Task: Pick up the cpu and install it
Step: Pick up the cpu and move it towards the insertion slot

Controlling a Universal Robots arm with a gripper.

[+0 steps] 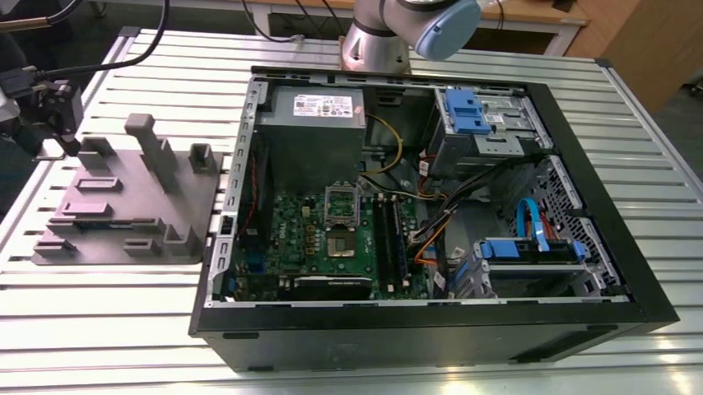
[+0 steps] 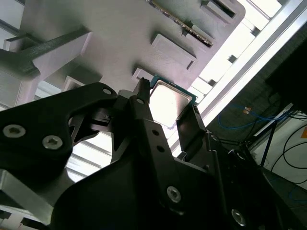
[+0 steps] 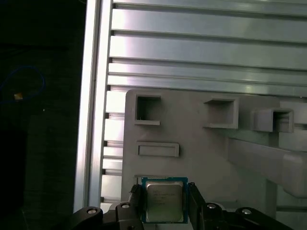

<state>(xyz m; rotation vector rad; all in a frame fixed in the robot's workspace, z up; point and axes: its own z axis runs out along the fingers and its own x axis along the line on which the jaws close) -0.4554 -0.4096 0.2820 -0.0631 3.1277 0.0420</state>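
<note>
Two black fingers [image 3: 194,199] of the gripper [image 3: 164,205] clamp opposite edges of the square silver-topped cpu [image 3: 164,197], keeping it level over the grey moulded tray [image 3: 201,158], presumably to spare its contacts.

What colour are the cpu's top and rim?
Silver-grey top with a teal-green rim on the cpu, clearest in the first wrist view.
</note>
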